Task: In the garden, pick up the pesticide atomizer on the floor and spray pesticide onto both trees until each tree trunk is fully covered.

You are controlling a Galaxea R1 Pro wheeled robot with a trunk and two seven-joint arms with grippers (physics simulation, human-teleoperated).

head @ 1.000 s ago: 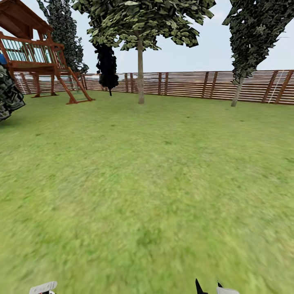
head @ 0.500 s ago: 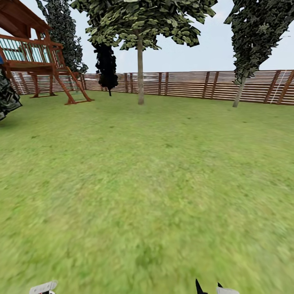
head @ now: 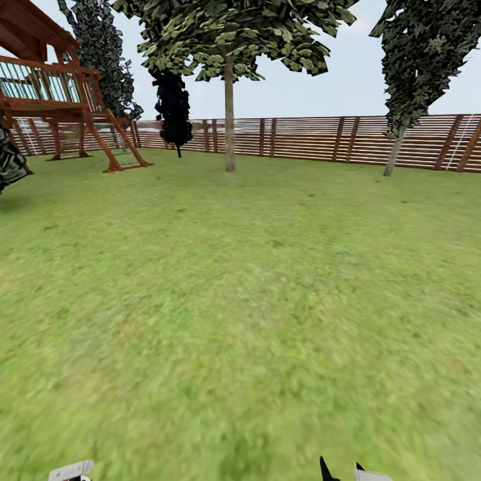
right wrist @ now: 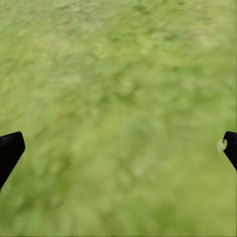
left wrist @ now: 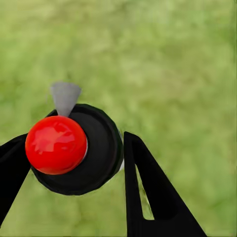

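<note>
In the left wrist view my left gripper (left wrist: 74, 160) is shut on the pesticide atomizer (left wrist: 57, 144), seen from above as a red round top on a black body with a grey nozzle. One black finger sits on each side of it. My right gripper (right wrist: 119, 148) stands open over bare grass, with nothing between its fingers. Far ahead in the head view stand two trees, one with a straight pale trunk (head: 229, 120) at the middle and one with a leaning trunk (head: 393, 152) at the right. Grass floor (head: 240, 300) lies between me and them.
A brown slat fence (head: 307, 139) closes the far side of the lawn. A wooden playset (head: 60, 100) stands at the far left, with a black-leaved thin tree (head: 175, 100) beside it. Dark foliage (head: 10, 160) juts in at the left edge.
The whole head view has shifted slightly: playset and left foliage have slid leftward, so the camera has moved. Both grippers hold the same places at the picture's bottom edge.
</note>
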